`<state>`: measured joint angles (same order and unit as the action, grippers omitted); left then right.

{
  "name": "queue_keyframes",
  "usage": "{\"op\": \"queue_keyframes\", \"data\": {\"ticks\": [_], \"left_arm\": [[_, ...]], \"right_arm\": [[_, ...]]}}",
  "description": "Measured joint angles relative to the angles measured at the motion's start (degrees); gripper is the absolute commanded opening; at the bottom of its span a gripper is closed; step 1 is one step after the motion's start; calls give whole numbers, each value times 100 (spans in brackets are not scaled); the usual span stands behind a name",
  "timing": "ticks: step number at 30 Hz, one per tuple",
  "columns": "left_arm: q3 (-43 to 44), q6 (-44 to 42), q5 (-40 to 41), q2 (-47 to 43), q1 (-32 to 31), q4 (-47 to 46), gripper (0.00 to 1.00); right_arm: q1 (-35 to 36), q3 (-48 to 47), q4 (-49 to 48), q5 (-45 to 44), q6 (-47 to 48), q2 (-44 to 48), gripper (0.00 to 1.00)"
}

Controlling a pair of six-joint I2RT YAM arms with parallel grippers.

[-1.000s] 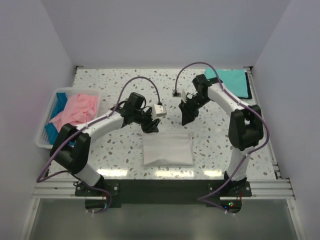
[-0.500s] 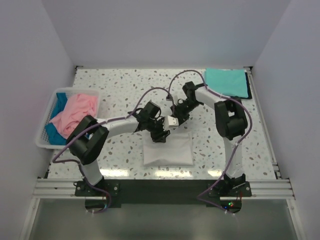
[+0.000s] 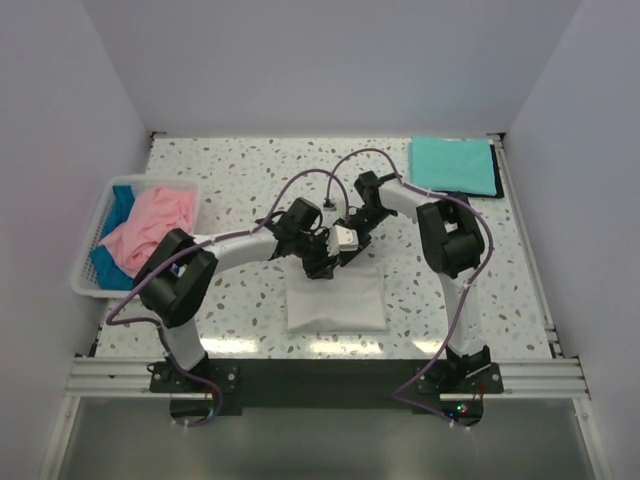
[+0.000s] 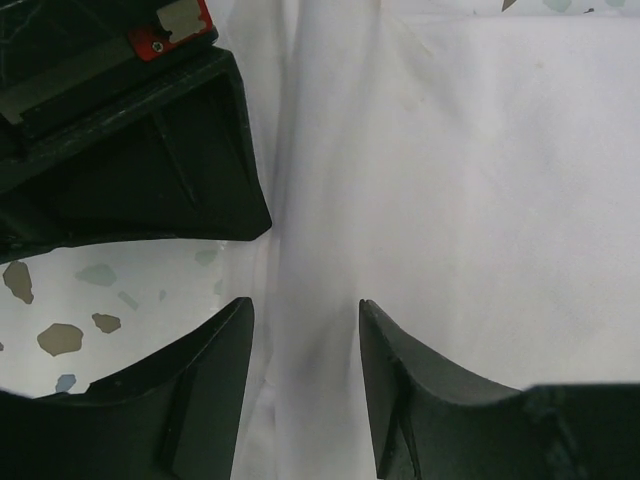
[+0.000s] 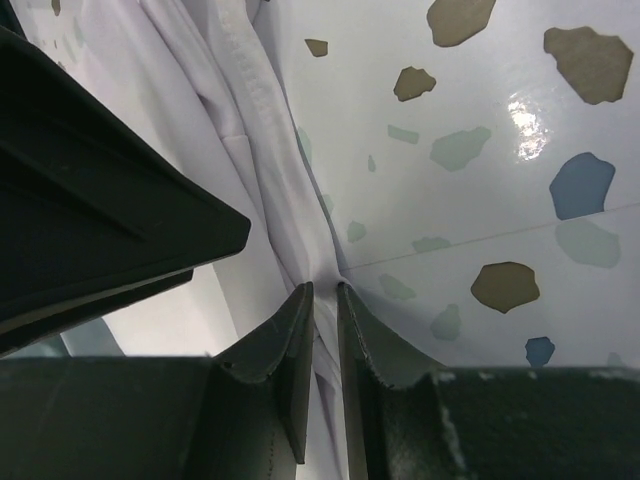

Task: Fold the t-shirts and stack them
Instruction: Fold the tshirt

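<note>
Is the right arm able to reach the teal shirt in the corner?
Probably yes: the teal t-shirt lies on that arm's side with nothing between. But the right gripper is pinching the white t-shirt, so it must let go first.

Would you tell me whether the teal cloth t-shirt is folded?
Folded: the teal cloth t-shirt lies as a flat, neat rectangle.

One white t-shirt (image 3: 335,298), one teal (image 3: 452,165), one pink (image 3: 150,222), one blue (image 3: 121,196), one basket (image 3: 82,283)
</note>
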<state>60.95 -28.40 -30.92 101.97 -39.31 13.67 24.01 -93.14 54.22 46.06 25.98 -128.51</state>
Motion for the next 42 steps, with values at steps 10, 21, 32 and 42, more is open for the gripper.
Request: {"op": "queue_keyframes", "data": {"ticks": [10,21,32,42], "left_arm": [[313,-221,-275,393,39,260,10],[358,-605,-267,212,-101,439,0],[431,-1211,210,-74,-352,437,0],[546,-1725,529,-94,-260,431,0]], "right_arm": [[52,-48,15,-2,125,-15,20],[319,-243,118,48,317,-160,20],[332,-542,584,452,645,-505,20],[332,-640,820,614,767,-640,20]]}}
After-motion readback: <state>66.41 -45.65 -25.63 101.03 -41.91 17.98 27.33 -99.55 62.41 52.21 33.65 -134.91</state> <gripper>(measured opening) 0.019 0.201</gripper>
